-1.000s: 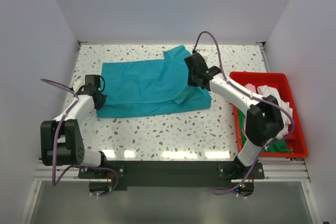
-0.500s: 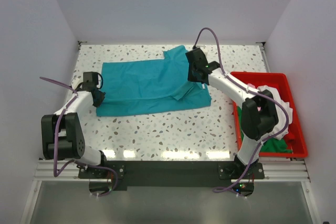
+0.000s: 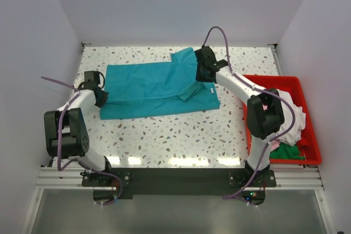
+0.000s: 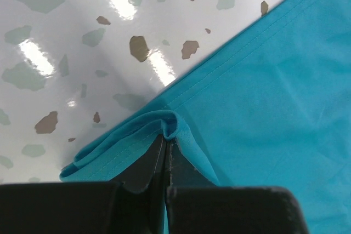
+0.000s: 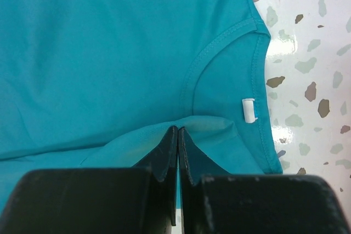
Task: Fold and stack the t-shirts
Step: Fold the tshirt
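Here the teal shirt [image 3: 148,89] lies on the far half of the table [image 3: 181,135], its near long side being folded over, with its hem toward the left edge and its neck toward the right edge. An arm holds each end. Near the left edge, the left gripper [image 4: 165,142] has its jaws closed on a small raised ridge of hem cloth, squeezed between the dark fingers. At the neck end, the right gripper [image 5: 176,131] is pinched tight on a pleat of cloth just below the collar, with the white neck label [image 5: 249,110] just beside it.

Gripping both ends at once seems meant to keep the cloth taut, so one long side can be lifted and laid over as a clean fold without sagging in the middle. Thin cloth like this will likely slip if either pinch is shallow.

The red bin [image 3: 271,77] at the right edge holds the other shirts [image 3: 293,119] in a loose heap. No folded stack shows yet, so the task looks to be at an early stage.
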Motion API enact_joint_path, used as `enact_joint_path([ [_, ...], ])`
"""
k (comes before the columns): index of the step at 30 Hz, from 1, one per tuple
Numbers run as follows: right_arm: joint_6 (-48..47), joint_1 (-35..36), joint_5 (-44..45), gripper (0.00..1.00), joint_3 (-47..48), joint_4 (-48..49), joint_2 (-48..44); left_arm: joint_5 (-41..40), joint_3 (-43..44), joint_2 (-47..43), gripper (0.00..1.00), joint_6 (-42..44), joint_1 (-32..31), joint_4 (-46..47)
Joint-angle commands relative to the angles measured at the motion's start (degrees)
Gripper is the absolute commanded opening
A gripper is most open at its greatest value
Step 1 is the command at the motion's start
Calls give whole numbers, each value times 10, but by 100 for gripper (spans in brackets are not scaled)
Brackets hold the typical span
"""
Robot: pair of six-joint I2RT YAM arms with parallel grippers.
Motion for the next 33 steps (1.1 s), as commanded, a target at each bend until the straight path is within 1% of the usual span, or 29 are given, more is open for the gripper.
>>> enact_joint_path([
  [1, -3, -7, -15, 0, 33, 11, 17, 19, 31, 18, 0, 19, 6, 41],
  [5, 3, -14, -26, 0, 44, 12, 35, 45, 32, 30, 4, 28, 12, 72],
  [7, 6, -20, -32, 0, 52, 10, 44, 48, 38, 33, 9, 30, 14, 75],
  [9, 8, -24, -37, 0, 60, 5, 50, 49, 43, 37, 18, 34, 19, 72],
  [10, 10, -26, -42, 4, 62, 5, 52, 50, 48, 39, 25, 34, 22, 67],
  [11, 10, -27, -43, 12, 63, 3, 54, 53, 50, 38, 32, 37, 27, 65],
  [12, 10, -27, -42, 34, 65, 4, 54, 54, 49, 35, 50, 37, 30, 62],
  [13, 8, -27, -42, 43, 67, 5, 53, 56, 44, 31, 57, 37, 32, 63],
  [15, 4, -28, -44, 56, 74, -1, 52, 56, 39, 13, 73, 41, 38, 66],
  [16, 3, -27, -43, 59, 73, -5, 49, 56, 38, 7, 74, 43, 39, 61],
  [18, 8, -26, -41, 59, 47, 0, 26, 59, 33, -12, 75, 48, 39, 55],
  [19, 11, -24, -43, 59, 31, 8, 15, 63, 16, -20, 75, 48, 39, 59],
  [20, 14, -23, -46, 56, 13, 23, 4, 69, 6, -38, 73, 45, 38, 60],
  [22, 21, -13, -46, 53, -38, 37, -27, 76, -30, -63, 71, 45, 36, 72],
  [25, 25, 13, -40, 51, -85, 57, -44, 72, -71, -87, 64, 45, 11, 77],
  [26, 27, 26, -36, 48, -92, 58, -45, 71, -81, -92, 60, 46, 2, 82],
  [27, 32, 32, -33, 45, -108, 64, -46, 70, -97, -97, 59, 43, -7, 84],
  [28, 36, 38, -33, 42, -117, 77, -49, 63, -104, -105, 56, 38, -25, 86],
  [29, 42, 50, -33, 34, -128, 83, -49, 60, -109, -107, 55, 35, -34, 88],
  [31, 44, 61, -27, 27, -127, 85, -36, 56, -121, -108, 53, 29, -57, 92],
  [33, 46, 73, -22, 20, -113, 78, -21, 50, -123, -105, 51, 27, -67, 94],
])
